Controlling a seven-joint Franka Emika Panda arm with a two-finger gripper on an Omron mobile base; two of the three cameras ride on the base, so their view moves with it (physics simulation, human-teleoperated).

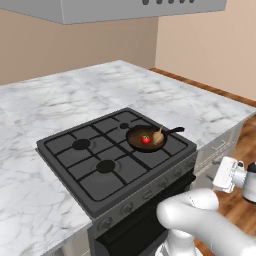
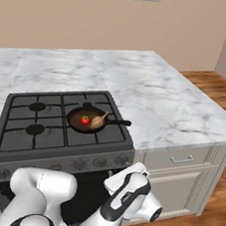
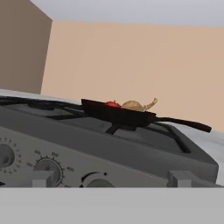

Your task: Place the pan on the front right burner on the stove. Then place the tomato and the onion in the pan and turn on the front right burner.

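Spread wide, claw (image 3: 109, 183) is levelled at the stove's (image 3: 131, 153) knobs — round dark pan (image 3: 116, 114) at twelve o'clock, glossy tomato (image 3: 112, 104) and tan onion (image 3: 135, 105) inside.

burner (image 1: 150, 150): hidden under pan (image 1: 146, 139) | knobs (image 3: 48, 171): probably edge-cropped

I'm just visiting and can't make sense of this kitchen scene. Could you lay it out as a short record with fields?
stove: dark four-burner range set in a marble counter
pan: on the front right burner's grate, handle pointing right
tomato: in the pan
onion: in the pan, right of the tomato
knobs: row on the stove's front, close before the hand camera
end effector: low in front of the stove, open, holding nothing
left to do: turn on the front right burner
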